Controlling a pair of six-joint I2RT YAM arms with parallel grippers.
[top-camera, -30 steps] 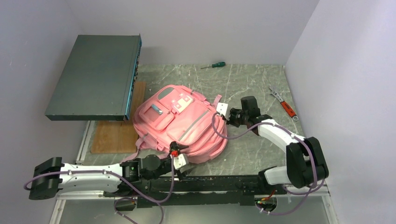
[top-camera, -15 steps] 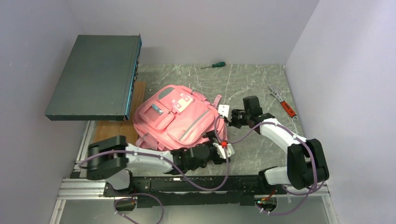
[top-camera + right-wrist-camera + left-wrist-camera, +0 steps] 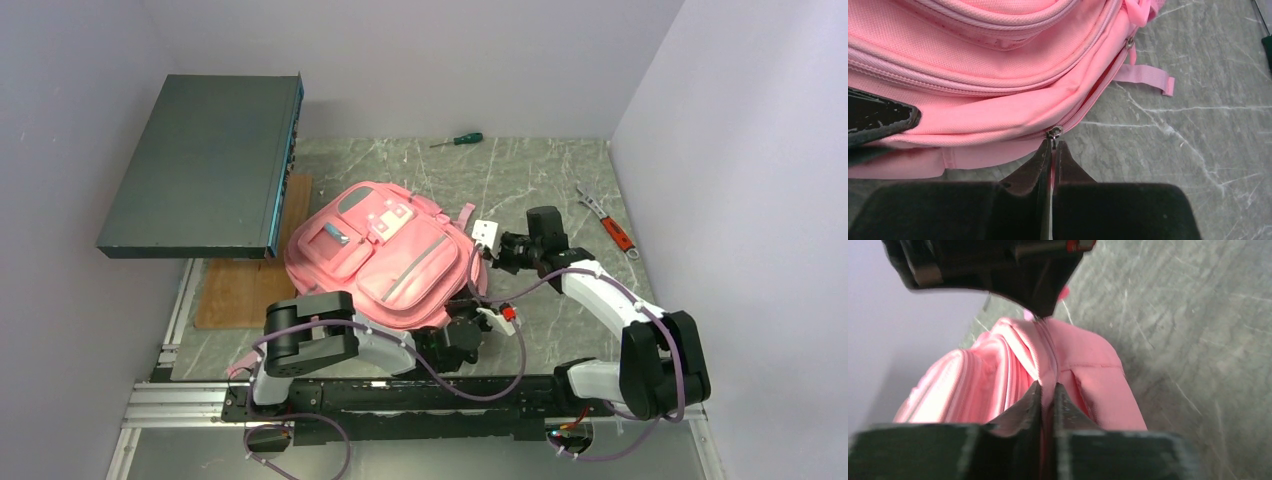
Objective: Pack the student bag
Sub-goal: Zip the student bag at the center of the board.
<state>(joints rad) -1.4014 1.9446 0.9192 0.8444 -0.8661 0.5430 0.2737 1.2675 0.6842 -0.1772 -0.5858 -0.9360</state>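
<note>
left gripper (image 3: 1047,386): pinching a seam of the student bag (image 3: 380,265)
right gripper (image 3: 1053,143): clamped on the zipper pull (image 3: 1053,133)
look: pink, soft, pockets up, mid-desk (image 3: 540,180)

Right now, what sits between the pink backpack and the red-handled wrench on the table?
The right arm's tool, pinching the backpack's zipper pull, then bare table; the overhead view shows it.

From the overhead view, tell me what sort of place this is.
Probably a walled-in robot workbench: grey marble-patterned tabletop, green-handled screwdriver, red-handled wrench, flat dark metal equipment box.
</note>
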